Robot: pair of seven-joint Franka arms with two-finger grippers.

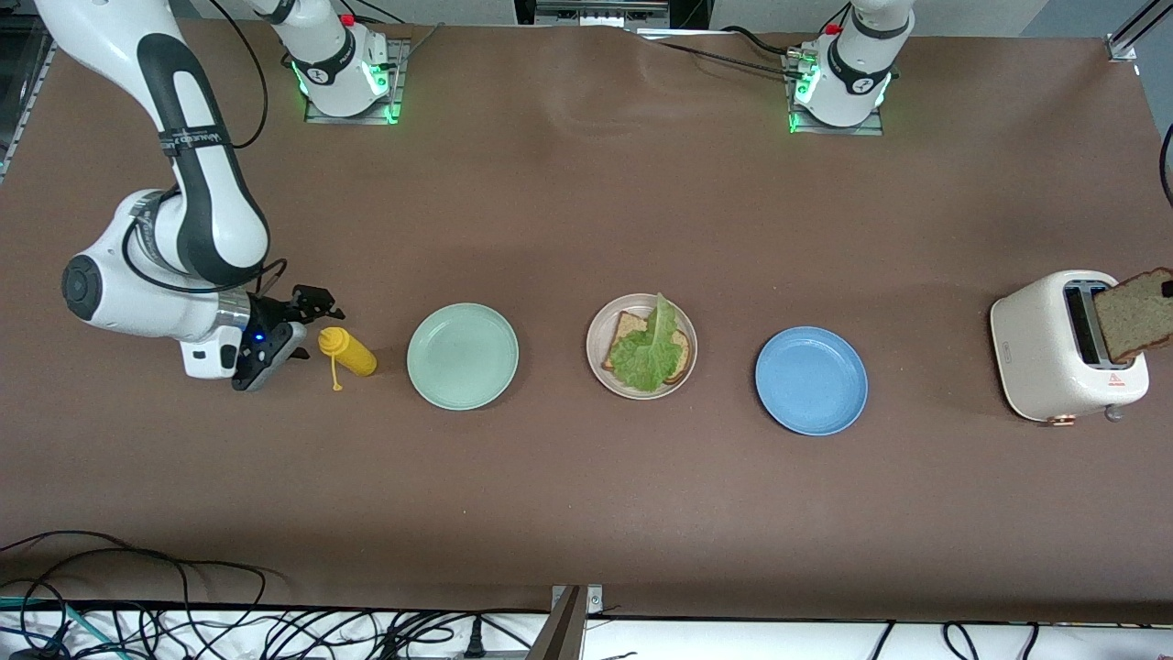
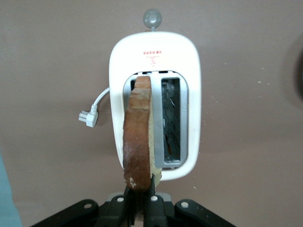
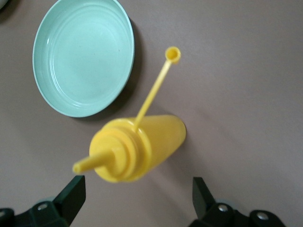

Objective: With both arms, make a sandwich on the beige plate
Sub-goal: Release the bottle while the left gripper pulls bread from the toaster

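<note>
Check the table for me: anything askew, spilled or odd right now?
Nothing spilled. The yellow squeeze bottle stands uncapped, its cap dangling on its tether, beside the open right claw. On the beige plate, the lettuce overhangs the bread and rim.

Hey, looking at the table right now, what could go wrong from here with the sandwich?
1. The left hand pinches the bread slice only by one edge above the toaster; it may tear or slip during the carry.
2. The lettuce overhangs the beige plate, so the top slice could land tilted.
3. The right hand is open by the yellow bottle and might knock it over.
</note>
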